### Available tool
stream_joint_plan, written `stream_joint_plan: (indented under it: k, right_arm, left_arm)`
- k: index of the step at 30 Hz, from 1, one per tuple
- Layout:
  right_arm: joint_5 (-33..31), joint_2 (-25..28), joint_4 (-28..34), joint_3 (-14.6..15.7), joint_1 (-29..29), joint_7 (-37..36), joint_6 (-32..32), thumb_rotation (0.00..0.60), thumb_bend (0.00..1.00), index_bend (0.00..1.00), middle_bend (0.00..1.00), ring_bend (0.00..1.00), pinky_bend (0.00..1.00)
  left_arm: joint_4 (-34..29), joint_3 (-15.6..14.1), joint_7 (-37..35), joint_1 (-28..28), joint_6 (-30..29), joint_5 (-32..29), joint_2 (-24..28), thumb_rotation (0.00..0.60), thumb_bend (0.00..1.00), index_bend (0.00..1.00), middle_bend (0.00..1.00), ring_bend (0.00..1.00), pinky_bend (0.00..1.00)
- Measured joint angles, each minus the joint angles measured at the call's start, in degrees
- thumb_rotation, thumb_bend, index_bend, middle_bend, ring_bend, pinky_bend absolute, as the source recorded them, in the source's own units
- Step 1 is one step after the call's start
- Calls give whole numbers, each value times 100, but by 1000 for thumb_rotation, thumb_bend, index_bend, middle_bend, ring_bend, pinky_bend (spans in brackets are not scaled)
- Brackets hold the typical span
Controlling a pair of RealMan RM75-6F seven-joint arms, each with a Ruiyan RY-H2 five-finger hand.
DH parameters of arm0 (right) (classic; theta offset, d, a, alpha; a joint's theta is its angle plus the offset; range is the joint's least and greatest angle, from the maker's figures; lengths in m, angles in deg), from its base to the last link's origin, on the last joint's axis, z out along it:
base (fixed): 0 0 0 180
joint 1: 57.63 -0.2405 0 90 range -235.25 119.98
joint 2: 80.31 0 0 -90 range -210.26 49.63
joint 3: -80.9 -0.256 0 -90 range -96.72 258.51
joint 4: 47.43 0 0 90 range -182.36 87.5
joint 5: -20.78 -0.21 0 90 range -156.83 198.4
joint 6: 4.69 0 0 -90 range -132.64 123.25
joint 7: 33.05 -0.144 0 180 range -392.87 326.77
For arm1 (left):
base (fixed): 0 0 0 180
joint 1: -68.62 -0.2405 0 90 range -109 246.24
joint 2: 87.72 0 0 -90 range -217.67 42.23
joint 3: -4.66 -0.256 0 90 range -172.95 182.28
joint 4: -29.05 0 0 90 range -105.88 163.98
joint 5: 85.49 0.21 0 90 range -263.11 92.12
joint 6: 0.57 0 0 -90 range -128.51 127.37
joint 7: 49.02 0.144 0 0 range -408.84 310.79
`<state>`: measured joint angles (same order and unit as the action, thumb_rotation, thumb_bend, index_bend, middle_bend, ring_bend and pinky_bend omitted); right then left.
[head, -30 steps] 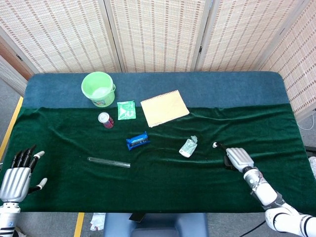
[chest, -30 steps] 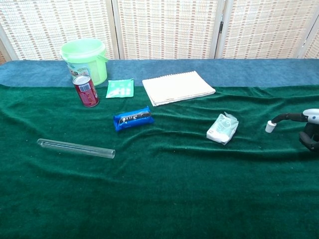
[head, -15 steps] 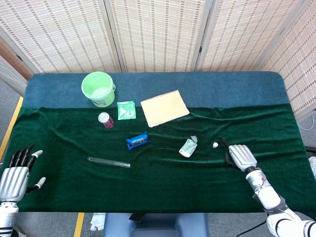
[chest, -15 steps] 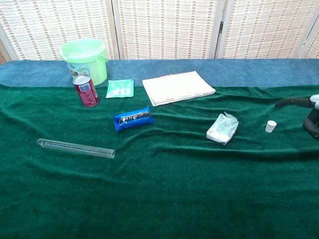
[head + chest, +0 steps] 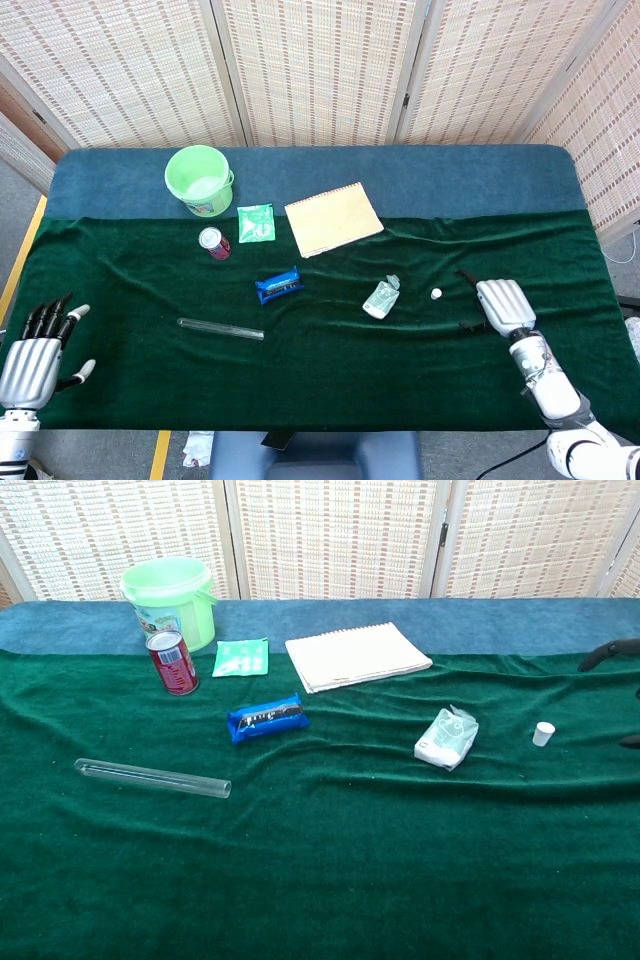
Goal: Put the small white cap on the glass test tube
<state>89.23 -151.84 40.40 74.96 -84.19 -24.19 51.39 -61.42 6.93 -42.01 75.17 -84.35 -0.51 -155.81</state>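
The small white cap [image 5: 436, 294] [image 5: 543, 734] stands alone on the green cloth, right of centre. The glass test tube [image 5: 220, 329] [image 5: 152, 777] lies flat on the cloth at the left. My right hand [image 5: 502, 304] is a little to the right of the cap, fingers spread, holding nothing; in the chest view only its dark fingertips [image 5: 606, 653] show at the right edge. My left hand [image 5: 36, 357] rests at the table's front left corner, fingers apart and empty, far from the tube.
A green bucket [image 5: 199, 180], a red can [image 5: 213, 243], a green packet [image 5: 255, 223], a notepad [image 5: 333, 219], a blue wrapper [image 5: 278, 285] and a clear crumpled packet [image 5: 381, 297] lie across the middle and back. Folding screens stand behind the table.
My right hand moved off the white cap and drew back to the right; the cap now stands alone on the cloth. The left hand has barely moved.
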Motion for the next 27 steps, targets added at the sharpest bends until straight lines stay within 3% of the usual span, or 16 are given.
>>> stream_joint_plan:
  k: [4, 10, 27]
  right_arm:
    - [106, -89, -275, 11, -153, 248, -47, 576, 243, 316, 944, 1000, 1000]
    - [29, -330, -712, 7, -428, 412, -473, 579, 245, 330, 952, 1000, 1000]
    - [-151, -1152, -1753, -82, -865, 218, -1024, 577, 338, 393, 957, 1000, 1000]
  left_arm:
    - [-17, -2, 20, 9, 12, 4, -4, 600, 274, 194, 54, 58, 0]
    - [-31, -13, 59, 10, 21, 6, -17, 600, 274, 191, 54, 58, 0]
    - [-28, -25, 123, 24, 69, -19, -33, 600, 274, 190, 54, 58, 0]
